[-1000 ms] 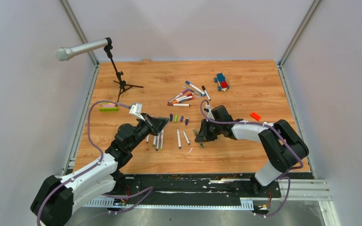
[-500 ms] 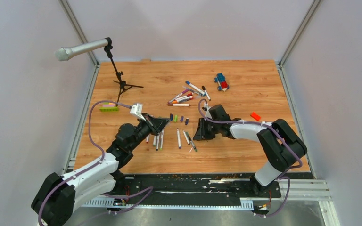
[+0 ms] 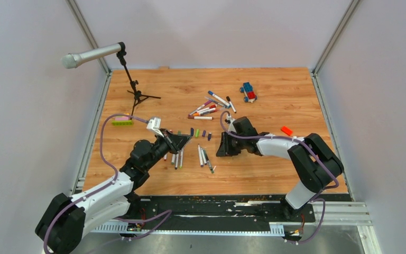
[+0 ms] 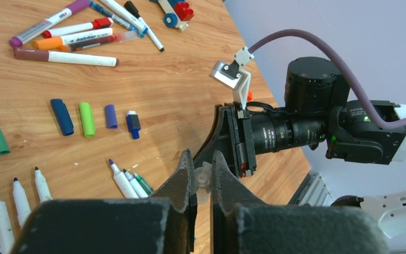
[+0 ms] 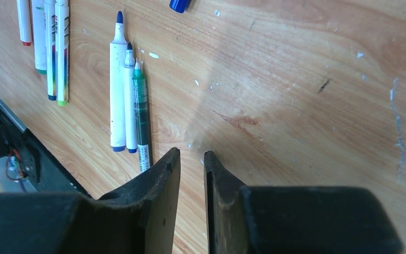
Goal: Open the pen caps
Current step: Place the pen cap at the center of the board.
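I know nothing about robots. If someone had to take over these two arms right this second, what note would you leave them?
Left gripper: shut on a small pale cap, held above the table.
Right gripper: slightly open and empty, low over the table beside three uncapped pens.
Things: loose caps lie in a row mid-table. More uncapped pens lie by the left gripper.
Done: those pens are open.
Left: the capped pens heaped farther back have their caps on, and the held cap needs setting down.
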You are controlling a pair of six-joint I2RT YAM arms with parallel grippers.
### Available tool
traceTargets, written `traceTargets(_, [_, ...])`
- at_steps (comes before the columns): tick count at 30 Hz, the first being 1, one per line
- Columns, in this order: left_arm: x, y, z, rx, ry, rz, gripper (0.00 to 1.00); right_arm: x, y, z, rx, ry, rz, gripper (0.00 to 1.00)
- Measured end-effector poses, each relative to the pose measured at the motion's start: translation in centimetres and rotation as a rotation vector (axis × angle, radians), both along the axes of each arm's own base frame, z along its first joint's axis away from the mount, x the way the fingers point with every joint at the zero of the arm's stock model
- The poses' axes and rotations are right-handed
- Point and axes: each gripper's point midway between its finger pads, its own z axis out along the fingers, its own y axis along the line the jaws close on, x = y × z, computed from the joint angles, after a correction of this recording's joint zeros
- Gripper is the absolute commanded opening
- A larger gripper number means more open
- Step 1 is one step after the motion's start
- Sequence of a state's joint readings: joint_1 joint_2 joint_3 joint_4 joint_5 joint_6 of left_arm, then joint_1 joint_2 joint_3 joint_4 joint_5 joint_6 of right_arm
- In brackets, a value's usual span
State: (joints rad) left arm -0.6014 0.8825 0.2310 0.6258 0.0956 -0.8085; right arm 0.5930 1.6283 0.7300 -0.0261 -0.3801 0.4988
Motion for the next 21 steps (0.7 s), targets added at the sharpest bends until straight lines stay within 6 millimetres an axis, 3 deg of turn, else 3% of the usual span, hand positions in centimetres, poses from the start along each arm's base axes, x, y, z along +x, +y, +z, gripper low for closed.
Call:
traceTargets(6, [-0.2,-0.8,-1.6,0.024,0.053,-0.042,0.00,0.0,-0.2,0.8,-0.040,-0.092,0.148,0.30])
traceTargets(10, [-0.1,-1.9,-2.8,0.053,0.111,-0.087,0.00,0.2,-0.5,3.9,-0.034,-0.229,0.344,0.31])
traceTargets(12, [0.1,-2.7,-2.9,0.071,0.131,-0.108,0.00,0.7,-1.1,6.4,-0.001,-0.328,0.454,0.31])
traceTargets(15, [0.5,-4.5,-2.8,0.118,0.149,-0.145,0.00,1.2,-3.4,9.4,0.057,-0.450,0.540,0.33])
traceTargets(21, [1.8,-8.8,-2.9,0.272,0.178,-0.197,0.00,3.3,-9.1,10.7,0.095,-0.499,0.463,0.36])
